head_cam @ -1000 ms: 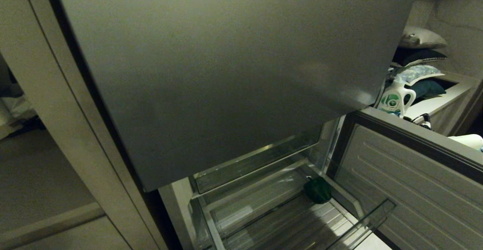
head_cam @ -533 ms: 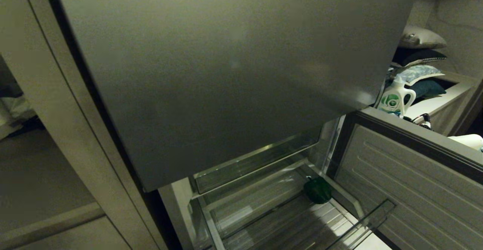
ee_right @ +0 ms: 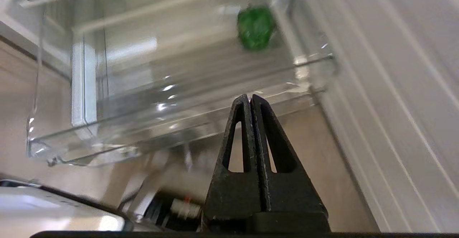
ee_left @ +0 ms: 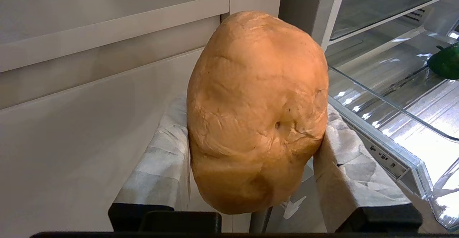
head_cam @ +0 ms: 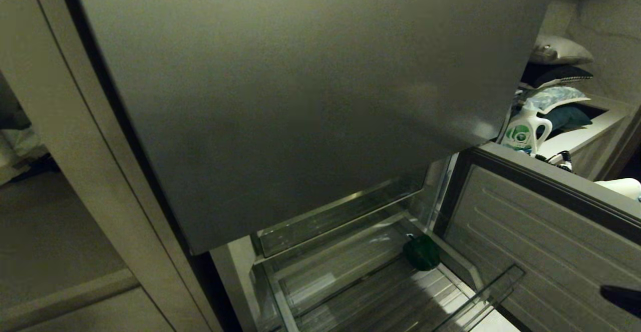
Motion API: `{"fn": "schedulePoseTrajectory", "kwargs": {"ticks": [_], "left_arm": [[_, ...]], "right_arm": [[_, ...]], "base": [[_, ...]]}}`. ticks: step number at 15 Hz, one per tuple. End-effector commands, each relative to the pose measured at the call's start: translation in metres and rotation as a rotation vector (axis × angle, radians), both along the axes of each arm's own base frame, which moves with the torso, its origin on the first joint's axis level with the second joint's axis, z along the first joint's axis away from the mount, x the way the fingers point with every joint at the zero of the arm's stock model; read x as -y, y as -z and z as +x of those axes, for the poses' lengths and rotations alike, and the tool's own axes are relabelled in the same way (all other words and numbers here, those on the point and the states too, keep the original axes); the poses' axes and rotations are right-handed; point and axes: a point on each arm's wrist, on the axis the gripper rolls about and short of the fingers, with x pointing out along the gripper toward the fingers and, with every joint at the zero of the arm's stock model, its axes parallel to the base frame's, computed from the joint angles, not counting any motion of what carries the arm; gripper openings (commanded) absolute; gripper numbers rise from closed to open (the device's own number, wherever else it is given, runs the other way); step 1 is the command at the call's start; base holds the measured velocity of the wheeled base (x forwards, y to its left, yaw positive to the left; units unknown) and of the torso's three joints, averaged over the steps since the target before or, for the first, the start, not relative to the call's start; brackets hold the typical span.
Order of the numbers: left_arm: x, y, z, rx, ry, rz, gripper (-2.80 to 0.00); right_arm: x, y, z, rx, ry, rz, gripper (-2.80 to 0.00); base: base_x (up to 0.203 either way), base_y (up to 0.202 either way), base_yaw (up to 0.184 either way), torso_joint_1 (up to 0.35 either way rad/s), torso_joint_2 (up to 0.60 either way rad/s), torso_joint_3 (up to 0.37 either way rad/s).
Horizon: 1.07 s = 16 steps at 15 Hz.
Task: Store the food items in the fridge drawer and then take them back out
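The wide, deep, transparent plastic fridge drawer [head_cam: 380,292] with its ribbed floor stands pulled out below the closed grey upper door panel [head_cam: 300,96], its clear front lip toward the robot and the ribbed inner face of the open lower door [head_cam: 541,242] along its right side. Inside it, against the back right corner, rests the glossy dark-green rounded food piece [head_cam: 421,252]. The orange-tan lumpy bread-like piece [ee_left: 256,112] is not in the drawer: the left gripper [ee_left: 251,152] grasps it between two cloth-covered fingers [ee_left: 161,159], its long axis upright along them.

The coming move probably turns on the green piece and the right arm. In the right wrist view that piece [ee_right: 255,27] lies ahead of the right gripper [ee_right: 251,101], past the clear front lip and well apart from the tips. It is roundish, with no clear long axis. The right gripper is the nearer of the two: its dark tip shows at the lower right edge of the head view [head_cam: 621,297], over the open door. Its black fingers are pressed together and empty, pointing toward the drawer front. They would likely have to part before reaching in.

The left gripper is outside the head view, to the drawer's left.
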Motion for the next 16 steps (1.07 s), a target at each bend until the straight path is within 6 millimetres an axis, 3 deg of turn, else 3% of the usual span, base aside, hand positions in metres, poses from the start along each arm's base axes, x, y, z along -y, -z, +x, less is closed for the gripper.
{"fn": "schedulePoseTrajectory", "kwargs": {"ticks": [1,3,5,12,13,16], "left_arm": [[0.0,0.0,0.0,-0.002,0.0,0.0,-2.8],[0.0,0.0,0.0,-0.008,0.0,0.003,-2.8],[0.0,0.0,0.0,-0.016,0.001,0.003,-2.8],[0.0,0.0,0.0,-0.002,0.0,0.0,-2.8],[0.0,0.0,0.0,-0.002,0.001,-0.002,-2.8],[0.0,0.0,0.0,-0.002,0.001,-0.002,-2.8]], "right_arm": [[-0.012,0.017,0.082,-0.264,-0.02,-0.034,-2.8],[-0.02,0.025,0.119,-0.326,-0.026,-0.054,-2.8],[-0.025,0.037,0.142,-0.368,-0.054,-0.096,-2.8],[-0.037,0.075,0.195,-0.427,-0.129,-0.165,-2.8],[-0.039,0.081,0.202,-0.413,-0.13,-0.164,0.0],[-0.043,0.094,0.216,-0.397,-0.15,-0.173,0.0]], "base": [[0.0,0.0,0.0,0.0,0.0,0.0],[0.0,0.0,0.0,0.0,0.0,0.0],[0.0,0.0,0.0,0.0,0.0,0.0],[0.0,0.0,0.0,0.0,0.0,0.0],[0.0,0.0,0.0,0.0,0.0,0.0],[0.0,0.0,0.0,0.0,0.0,0.0]]}}
